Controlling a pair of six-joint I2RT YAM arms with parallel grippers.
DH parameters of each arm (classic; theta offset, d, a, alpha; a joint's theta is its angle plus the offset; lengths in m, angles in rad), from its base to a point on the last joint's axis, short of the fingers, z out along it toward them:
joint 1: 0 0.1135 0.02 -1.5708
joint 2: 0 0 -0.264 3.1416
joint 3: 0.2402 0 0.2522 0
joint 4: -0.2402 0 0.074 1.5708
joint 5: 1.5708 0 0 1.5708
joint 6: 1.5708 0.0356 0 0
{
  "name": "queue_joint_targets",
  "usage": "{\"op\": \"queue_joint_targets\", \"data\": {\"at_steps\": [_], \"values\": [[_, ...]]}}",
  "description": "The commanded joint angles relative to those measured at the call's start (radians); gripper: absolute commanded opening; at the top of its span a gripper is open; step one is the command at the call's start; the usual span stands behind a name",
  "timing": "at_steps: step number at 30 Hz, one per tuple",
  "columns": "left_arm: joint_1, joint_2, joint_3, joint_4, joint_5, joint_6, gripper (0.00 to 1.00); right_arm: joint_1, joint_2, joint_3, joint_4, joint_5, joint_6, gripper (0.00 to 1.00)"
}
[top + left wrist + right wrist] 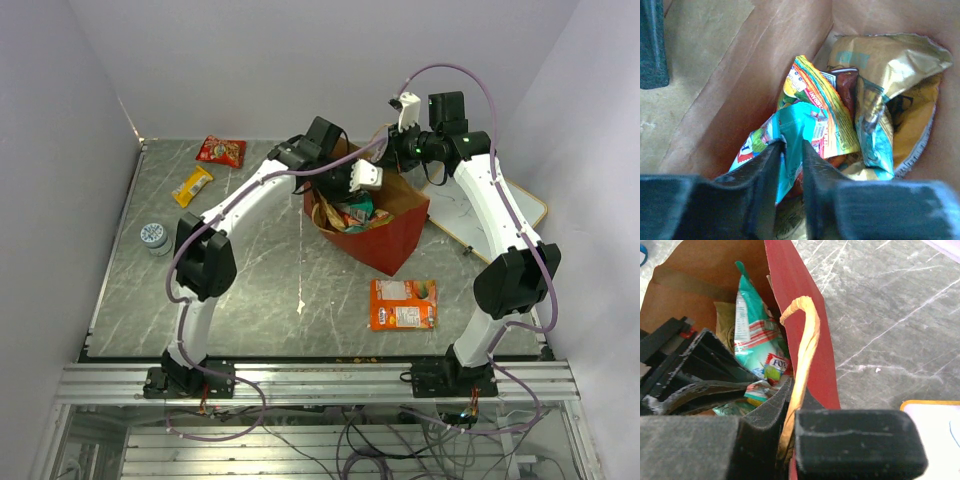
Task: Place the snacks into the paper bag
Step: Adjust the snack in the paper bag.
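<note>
Three snacks remain outside: a yellow packet (192,185) and a red packet (221,151) near the surface's (260,290) far-left corner, and an orange flat pack (403,304) toward the near edge. A round tin (155,235) sits at the left edge. Mid-surface, the left gripper (792,145), fingers slightly apart, is inside the paper bag (390,245) over a teal packet (800,115). The right gripper (792,410) is clamped on the bag's handle (807,335). A white board (495,205) lies at the right edge.

The bag (395,240) stood mid-table (260,290) with snacks (350,213) piled inside. A flat pack (403,304) lay just near of it. At the far left lay a packet (221,151), a long packet (192,185) nearer, and a tub (154,237) nearer still by the left edge. A board (528,207) lay right of the bag. The left gripper (792,145) reached into the bag; the right gripper (791,412) sat at its far rim around the handle (807,335).
</note>
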Motion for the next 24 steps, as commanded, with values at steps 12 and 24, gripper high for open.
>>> {"op": "queue_joint_targets", "data": {"at_steps": [12, 24], "values": [[0.061, -0.316, -0.156, 0.189, -0.080, -0.213, 0.80, -0.008, -0.002, 0.019, -0.011, -0.018, -0.005, 0.00], [0.440, -0.395, -0.301, 0.502, -0.266, -0.776, 0.86, -0.007, -0.018, 0.010, -0.010, -0.043, -0.007, 0.00]]}}
